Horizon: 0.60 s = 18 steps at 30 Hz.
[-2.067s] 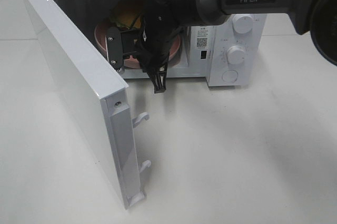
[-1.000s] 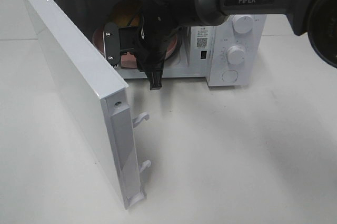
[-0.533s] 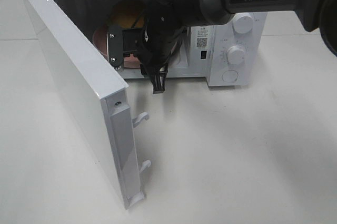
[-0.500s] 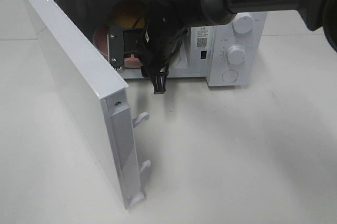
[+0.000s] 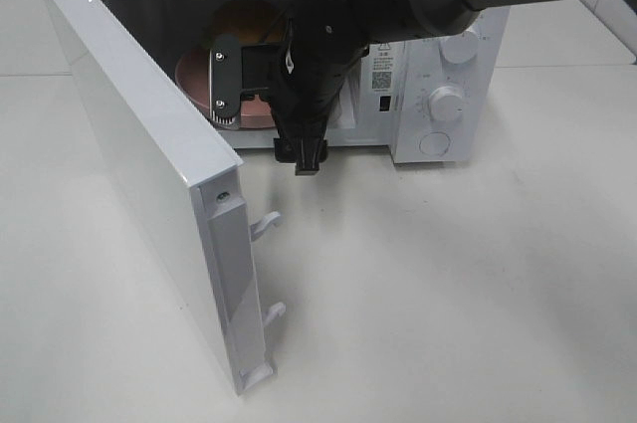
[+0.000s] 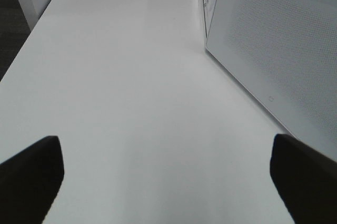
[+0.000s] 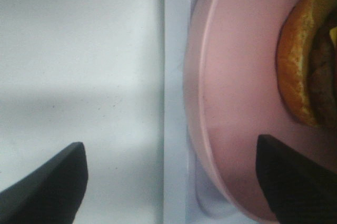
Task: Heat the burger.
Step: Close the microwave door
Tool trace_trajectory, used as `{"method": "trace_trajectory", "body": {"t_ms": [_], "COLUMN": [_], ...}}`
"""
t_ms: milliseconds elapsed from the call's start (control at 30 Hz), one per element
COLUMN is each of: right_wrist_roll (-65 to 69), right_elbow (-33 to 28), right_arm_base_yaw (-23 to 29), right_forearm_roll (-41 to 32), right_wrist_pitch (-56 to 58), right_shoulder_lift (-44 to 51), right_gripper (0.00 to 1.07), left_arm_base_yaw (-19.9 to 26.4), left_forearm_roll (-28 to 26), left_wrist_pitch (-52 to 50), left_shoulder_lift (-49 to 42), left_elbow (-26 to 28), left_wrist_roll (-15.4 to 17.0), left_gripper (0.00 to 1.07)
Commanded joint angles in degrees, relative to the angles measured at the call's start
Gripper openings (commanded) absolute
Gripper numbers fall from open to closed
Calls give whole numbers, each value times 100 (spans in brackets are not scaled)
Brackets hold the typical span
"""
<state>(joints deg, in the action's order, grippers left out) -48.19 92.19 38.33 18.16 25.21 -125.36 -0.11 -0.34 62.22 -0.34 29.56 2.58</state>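
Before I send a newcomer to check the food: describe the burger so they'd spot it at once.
Find the white microwave at the back of the table, its door swung open to the left. Inside sits a pink plate, and on it the burger: a domed golden-brown bun, unlike the flat plate under it.

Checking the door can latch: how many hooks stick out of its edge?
2: an upper hook partway down the open door's free edge, a lower hook nearer its bottom. None appear hidden.
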Motion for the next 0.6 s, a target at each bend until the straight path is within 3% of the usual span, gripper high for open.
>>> {"method": "trace_trajectory", "body": {"t_ms": [33,600], "right_wrist_roll": [46,195], "right_elbow": [-212,-1518], "right_arm_base_yaw": [-17,-17], "right_forearm_roll": [34,172], "right_wrist_pitch": [-46,-183], "right_shoulder_lift": [269,1513], "right_gripper": [84,81], "left_arm_base_yaw": [-40,-40], "left_forearm_roll": [-11,-11], "left_wrist_pitch": [-97,-97], "left_shoulder_lift": [-92,-92], "left_elbow": [6,6], "left_wrist_roll": [-6,-6], "left_gripper": [100,100]}}
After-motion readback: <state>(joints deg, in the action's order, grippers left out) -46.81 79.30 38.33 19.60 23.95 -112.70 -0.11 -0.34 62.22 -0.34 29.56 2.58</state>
